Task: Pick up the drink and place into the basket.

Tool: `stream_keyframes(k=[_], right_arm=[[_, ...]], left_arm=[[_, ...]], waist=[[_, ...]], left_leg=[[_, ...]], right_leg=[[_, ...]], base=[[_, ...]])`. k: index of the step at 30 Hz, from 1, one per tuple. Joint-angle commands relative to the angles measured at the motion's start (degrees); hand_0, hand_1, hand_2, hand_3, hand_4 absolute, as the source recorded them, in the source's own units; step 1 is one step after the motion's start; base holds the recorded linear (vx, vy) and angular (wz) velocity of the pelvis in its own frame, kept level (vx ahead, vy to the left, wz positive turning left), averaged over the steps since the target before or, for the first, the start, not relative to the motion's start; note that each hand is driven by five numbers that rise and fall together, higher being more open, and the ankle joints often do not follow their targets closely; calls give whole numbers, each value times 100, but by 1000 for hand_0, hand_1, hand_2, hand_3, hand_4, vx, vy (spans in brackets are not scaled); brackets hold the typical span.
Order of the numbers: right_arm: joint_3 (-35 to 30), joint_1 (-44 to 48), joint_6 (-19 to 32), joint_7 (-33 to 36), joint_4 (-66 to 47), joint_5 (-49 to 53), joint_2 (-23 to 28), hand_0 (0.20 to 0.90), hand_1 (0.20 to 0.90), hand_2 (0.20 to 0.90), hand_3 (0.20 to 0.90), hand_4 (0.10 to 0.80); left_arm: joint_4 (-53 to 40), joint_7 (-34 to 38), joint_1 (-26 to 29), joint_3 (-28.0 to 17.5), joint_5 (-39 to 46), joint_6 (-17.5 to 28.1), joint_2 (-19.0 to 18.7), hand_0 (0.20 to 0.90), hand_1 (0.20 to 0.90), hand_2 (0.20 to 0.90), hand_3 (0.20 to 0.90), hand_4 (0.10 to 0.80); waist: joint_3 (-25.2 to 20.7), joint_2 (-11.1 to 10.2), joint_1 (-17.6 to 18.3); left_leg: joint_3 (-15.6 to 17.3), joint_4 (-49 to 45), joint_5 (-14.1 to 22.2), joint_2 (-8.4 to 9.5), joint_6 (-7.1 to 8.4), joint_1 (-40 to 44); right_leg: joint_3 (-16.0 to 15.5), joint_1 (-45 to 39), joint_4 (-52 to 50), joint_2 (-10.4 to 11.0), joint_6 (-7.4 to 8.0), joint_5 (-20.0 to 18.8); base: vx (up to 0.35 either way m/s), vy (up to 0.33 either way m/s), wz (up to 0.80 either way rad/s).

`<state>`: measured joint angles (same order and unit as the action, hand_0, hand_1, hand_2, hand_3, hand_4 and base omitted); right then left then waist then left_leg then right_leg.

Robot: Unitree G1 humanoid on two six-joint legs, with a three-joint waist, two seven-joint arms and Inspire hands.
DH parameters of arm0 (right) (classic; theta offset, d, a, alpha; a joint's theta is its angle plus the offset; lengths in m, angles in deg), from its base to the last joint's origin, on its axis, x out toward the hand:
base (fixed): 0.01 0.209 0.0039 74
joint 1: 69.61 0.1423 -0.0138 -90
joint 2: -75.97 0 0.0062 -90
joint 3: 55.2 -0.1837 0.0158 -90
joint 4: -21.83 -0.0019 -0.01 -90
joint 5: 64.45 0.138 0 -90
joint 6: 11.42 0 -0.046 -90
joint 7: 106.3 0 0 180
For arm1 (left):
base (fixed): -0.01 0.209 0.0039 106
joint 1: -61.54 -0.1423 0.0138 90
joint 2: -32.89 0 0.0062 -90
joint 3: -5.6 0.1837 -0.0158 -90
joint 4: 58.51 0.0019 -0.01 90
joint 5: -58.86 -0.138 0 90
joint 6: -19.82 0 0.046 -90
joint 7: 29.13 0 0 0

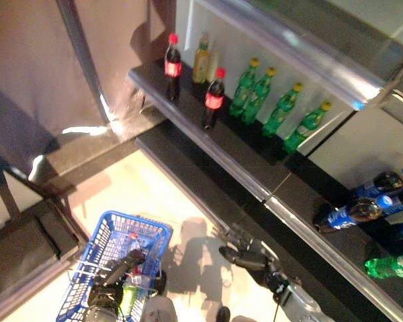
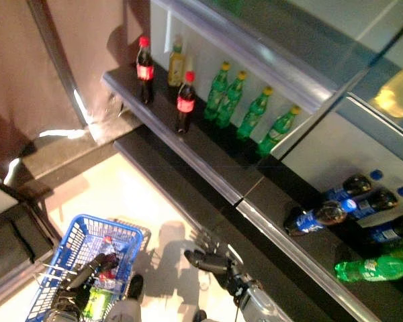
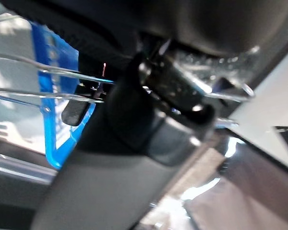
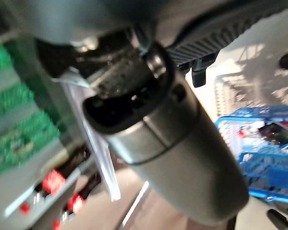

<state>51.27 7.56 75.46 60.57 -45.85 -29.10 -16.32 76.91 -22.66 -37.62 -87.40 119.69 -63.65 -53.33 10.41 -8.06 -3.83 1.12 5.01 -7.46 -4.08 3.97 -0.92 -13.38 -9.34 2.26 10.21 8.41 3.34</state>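
Observation:
A blue wire basket (image 1: 94, 251) hangs low at the left, over the pale floor. My left hand (image 1: 121, 268) is curled round its metal handle. Inside lie a bottle with a red cap (image 1: 133, 237) and something green (image 1: 127, 295). My right hand (image 1: 245, 251) hovers to the right of the basket, below the shelf edge, with its fingers relaxed and nothing in it. On the upper shelf (image 1: 188, 124) stand two cola bottles (image 1: 213, 99), a yellowish bottle (image 1: 201, 59) and several green bottles (image 1: 244, 87).
On the upper shelf (image 1: 302, 194) at the right stand blue-labelled dark bottles (image 1: 349, 213) and a green bottle (image 1: 389, 265). A dark step (image 1: 181, 161) runs below the shelves. A dark bench (image 1: 20, 248) stands left of the basket.

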Motion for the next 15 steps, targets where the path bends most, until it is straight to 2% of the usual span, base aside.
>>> stream_keyframes(k=[1, 4, 8, 11, 15], right_arm=[[108, 135, 331, 192, 117, -443, 243, 900, 900, 900, 900, 800], [21, 348, 171, 474, 1081, -574, 0, 900, 900, 900, 900, 800], [-180, 412, 269, 566, 2168, -1145, -221, 900, 900, 900, 900, 800], [-441, 475, 348, 566, 3097, -1222, -343, 900, 900, 900, 900, 800], [-796, 603, 319, 518, 4055, -1275, -400, 900, 900, 900, 900, 800]], left_arm=[[-236, -297, 389, 218, -874, 569, 27, 300, 300, 300, 200, 100], [594, -49, 497, 240, -1357, 322, 124, 300, 300, 300, 200, 100], [1369, 0, 508, 147, -1699, 215, 184, 300, 300, 300, 200, 100], [1935, -162, 532, 59, -1790, 286, 189, 300, 300, 300, 200, 100], [2257, -207, 580, -27, -1686, 301, 217, 300, 300, 300, 200, 100]], waist=[[-696, 589, 25], [-741, 596, 83], [-737, 604, 136], [-739, 615, 170], [-725, 640, 158]], left_leg=[[138, -1, 354, -193, 123, 320], [214, -1, 400, -198, 108, 354], [321, -1, 441, -216, 89, 422], [367, -1, 464, -220, 86, 461], [400, -1, 503, -231, 89, 507]], right_leg=[[-141, 204, 187, 260, 135, -792], [-124, 227, 235, 291, 156, -834], [-87, 244, 229, 304, 154, -829], [-47, 254, 229, 294, 144, -819], [-21, 239, 237, 276, 125, -802]], base=[[-35, -1, -22], [-22, 3, -21], [-16, 10, -15], [-7, 18, -19], [-4, 17, -3]])
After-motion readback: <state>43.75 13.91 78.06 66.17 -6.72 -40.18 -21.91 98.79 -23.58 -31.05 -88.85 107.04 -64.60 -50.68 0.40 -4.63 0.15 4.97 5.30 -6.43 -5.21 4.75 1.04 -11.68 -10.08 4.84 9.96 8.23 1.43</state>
